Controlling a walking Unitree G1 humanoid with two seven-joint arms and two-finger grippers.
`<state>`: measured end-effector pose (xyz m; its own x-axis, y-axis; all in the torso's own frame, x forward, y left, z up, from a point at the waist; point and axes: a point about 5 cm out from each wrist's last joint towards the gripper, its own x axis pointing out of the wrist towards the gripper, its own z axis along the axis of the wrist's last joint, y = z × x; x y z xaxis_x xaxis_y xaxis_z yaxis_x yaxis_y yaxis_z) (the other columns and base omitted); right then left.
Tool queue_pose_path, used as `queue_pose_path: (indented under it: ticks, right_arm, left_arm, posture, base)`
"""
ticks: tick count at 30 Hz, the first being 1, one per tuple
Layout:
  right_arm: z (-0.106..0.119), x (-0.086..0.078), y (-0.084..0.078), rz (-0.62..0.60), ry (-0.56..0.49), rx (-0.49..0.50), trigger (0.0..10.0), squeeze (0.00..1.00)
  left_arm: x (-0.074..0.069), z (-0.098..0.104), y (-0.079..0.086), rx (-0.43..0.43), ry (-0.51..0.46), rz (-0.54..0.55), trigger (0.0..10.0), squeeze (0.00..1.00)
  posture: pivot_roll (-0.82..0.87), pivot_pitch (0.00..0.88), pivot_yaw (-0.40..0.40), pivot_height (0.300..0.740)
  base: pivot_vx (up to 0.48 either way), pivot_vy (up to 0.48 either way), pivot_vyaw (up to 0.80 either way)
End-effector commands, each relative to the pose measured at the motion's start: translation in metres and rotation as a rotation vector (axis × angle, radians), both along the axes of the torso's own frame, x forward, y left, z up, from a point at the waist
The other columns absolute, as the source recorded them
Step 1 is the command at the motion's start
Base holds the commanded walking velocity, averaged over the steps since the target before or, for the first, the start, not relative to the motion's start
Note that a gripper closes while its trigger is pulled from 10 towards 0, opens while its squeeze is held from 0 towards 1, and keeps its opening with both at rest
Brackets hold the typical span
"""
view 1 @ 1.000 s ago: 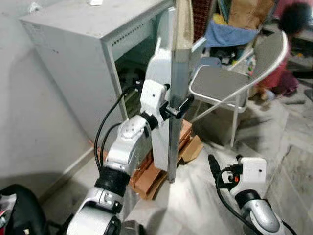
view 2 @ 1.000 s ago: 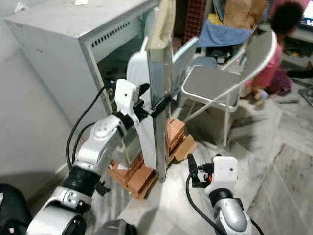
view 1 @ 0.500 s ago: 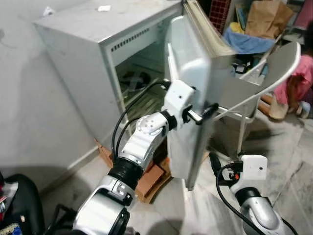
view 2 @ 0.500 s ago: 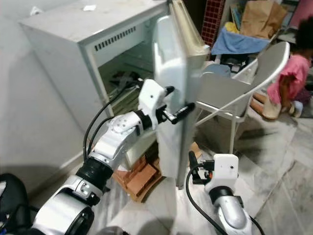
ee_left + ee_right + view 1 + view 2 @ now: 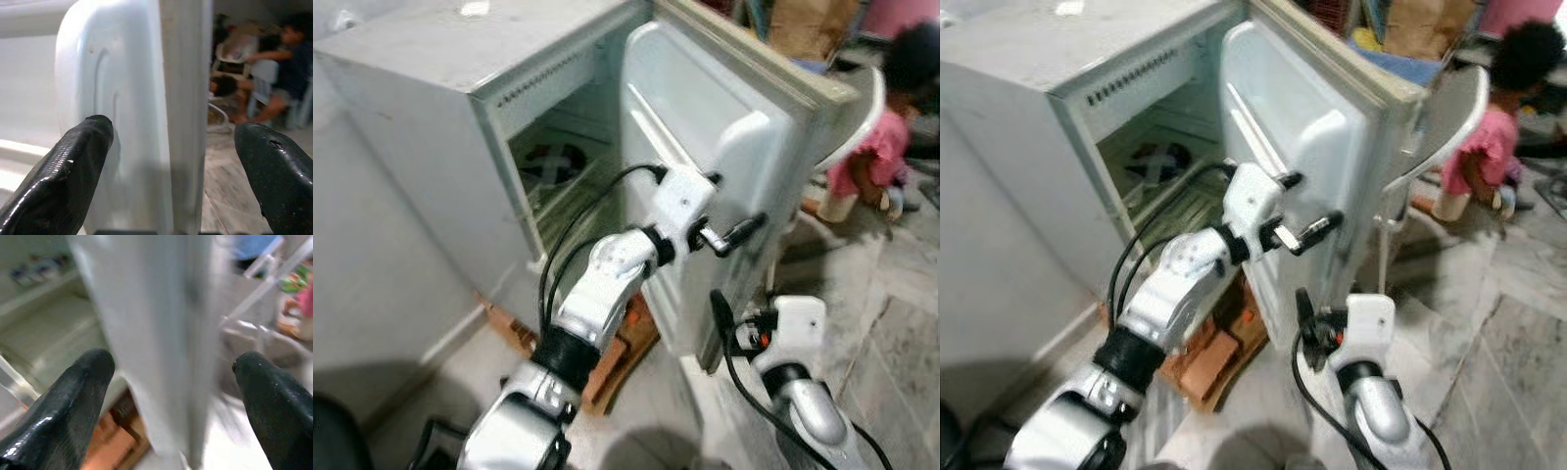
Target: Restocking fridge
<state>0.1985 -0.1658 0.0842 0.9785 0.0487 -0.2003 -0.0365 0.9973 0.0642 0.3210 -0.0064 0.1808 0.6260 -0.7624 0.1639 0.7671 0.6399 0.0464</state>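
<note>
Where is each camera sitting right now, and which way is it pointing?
Left and right eye views: on the head, looking down at the open fridge; both arms show, left gripper at the fridge door, right gripper lower.
Left wrist view: along open black fingers straddling the door's edge.
Right wrist view: along open fingers, facing the same door edge.
Shared: every view shows the door; the eye views also show a person behind.

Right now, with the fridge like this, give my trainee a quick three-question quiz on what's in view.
1. True or false: the fridge door is shut.
2. Which claw straddles the door's edge: A left claw, B right claw?
3. What sits behind the door, next to the person in pink?

Key: 1 false, it stands open. 2 A; its fingers are spread either side of the edge. 3 a folding chair.
</note>
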Motion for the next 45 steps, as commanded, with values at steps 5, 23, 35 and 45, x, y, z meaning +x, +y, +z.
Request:
queue_pose_path:
  ticks: [5, 23, 35, 45]
  right_arm:
    - [-0.002, 0.003, -0.005, -0.004, 0.009, -0.003, 10.0, 0.0]
    - [-0.001, 0.008, -0.004, 0.001, -0.005, -0.02, 10.0, 0.0]
    - [-0.005, 0.007, -0.002, -0.013, 0.007, -0.028, 10.0, 0.0]
    - [-0.008, 0.008, 0.0, -0.005, 0.016, -0.006, 10.0, 0.0]
  left_arm:
    - [-0.002, -0.007, 0.067, -0.011, 0.023, 0.256, 10.0, 0.0]
    - [0.004, 0.001, 0.014, 0.07, 0.003, 0.084, 10.0, 0.0]
    - [-0.052, 0.076, -0.103, -0.133, -0.101, -0.404, 10.0, 0.0]
    - [-0.003, 0.064, -0.005, -0.166, -0.08, -0.056, 10.0, 0.0]
  posture:
    - [0.03, 0.048, 0.019, 0.74]
    - [0.0, 0.035, 0.02, 0.74]
    - [-0.03, 0.022, 0.042, 0.74]
    - [0.0, 0.026, 0.036, 0.74]
  base:
    - [0.0, 0.0, -0.8]
    - [0.0, 0.0, -0.12]
    - [0.0, 0.0, 0.0]
    - [0.0, 0.0, 0.0]
